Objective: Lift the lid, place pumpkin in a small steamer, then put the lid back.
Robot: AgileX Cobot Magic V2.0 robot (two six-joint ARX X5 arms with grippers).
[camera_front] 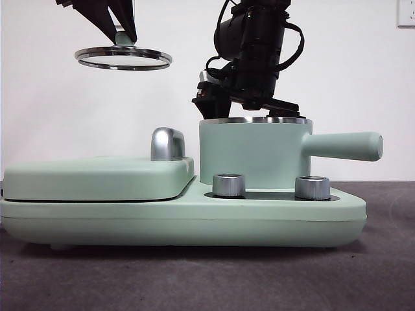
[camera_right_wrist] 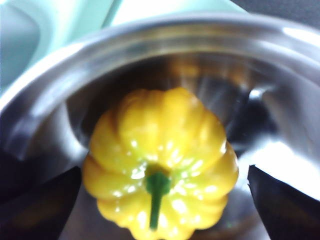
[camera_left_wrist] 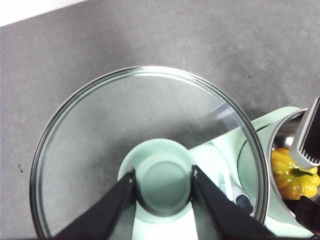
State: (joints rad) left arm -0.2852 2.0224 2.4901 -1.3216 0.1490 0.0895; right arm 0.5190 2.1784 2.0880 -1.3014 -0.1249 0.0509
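My left gripper (camera_front: pixel 123 29) hangs high at the upper left, shut on the mint-green knob (camera_left_wrist: pixel 162 175) of the lid (camera_front: pixel 123 58). The lid's chrome rim and glass fill the left wrist view. The small steamer (camera_front: pixel 253 152) stands uncovered on the right of the base. The yellow pumpkin (camera_right_wrist: pixel 160 145) with its green stem lies inside the pot's metal bowl, also seen past the lid as the pumpkin (camera_left_wrist: pixel 292 175). My right gripper (camera_front: pixel 259 107) reaches down into the pot, open, jaws spread on either side of the pumpkin.
The pot rests on a wide mint-green base (camera_front: pixel 181 220) with two chrome knobs (camera_front: pixel 228 184) (camera_front: pixel 312 187) in front. A flat green cover (camera_front: pixel 97 178) with a chrome handle (camera_front: pixel 167 144) fills the left half. The pot's side handle (camera_front: pixel 343 146) sticks out to the right.
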